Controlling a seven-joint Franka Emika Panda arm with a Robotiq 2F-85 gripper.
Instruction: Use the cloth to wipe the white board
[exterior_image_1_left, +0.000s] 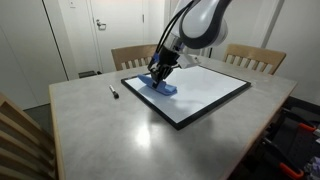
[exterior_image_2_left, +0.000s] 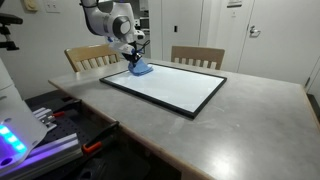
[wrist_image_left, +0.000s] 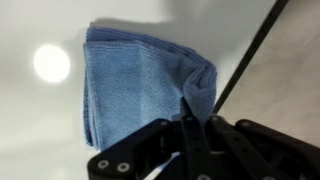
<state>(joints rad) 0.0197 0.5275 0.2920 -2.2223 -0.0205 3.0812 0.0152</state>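
Wiping: claw (wrist_image_left: 190, 118) closed on cloth (wrist_image_left: 132, 85) at board (exterior_image_1_left: 212, 88) corner; best kept pressed flat, sweeping overlapping strokes toward opposite edge.

The cloth (wrist_image_left: 140, 85) is light blue, the white board (exterior_image_1_left: 210, 88) black-framed, tabletop (exterior_image_1_left: 110, 130) seemingly grey.

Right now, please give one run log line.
gripper: shut on cloth | cloth: on white board, near its edge | marker: on table

Folded light-blue cloth (wrist_image_left: 140, 85) lies on the black-framed white board (exterior_image_1_left: 205, 90) near its corner.
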